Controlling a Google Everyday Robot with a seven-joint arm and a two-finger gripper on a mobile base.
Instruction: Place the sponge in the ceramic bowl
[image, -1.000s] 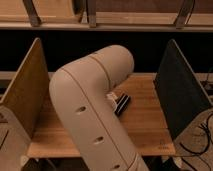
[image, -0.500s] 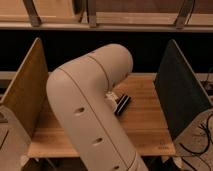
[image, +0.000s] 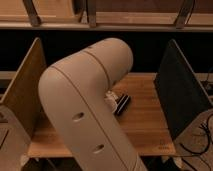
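Note:
My beige arm (image: 85, 115) fills the middle of the camera view and hides much of the wooden table (image: 147, 122). Just beside the arm, a dark object lies on the middle of the table. I see neither a sponge nor a ceramic bowl; the arm may be covering them.
A light wooden panel (image: 24, 97) stands upright on the table's left side, and a dark panel (image: 181, 97) on its right. A shelf rail (image: 105, 22) runs along the back above a dark gap. Cables (image: 202, 137) lie beyond the right edge.
The arm's bulk has shifted slightly to the left. The dark object stays at about the same spot on the table.

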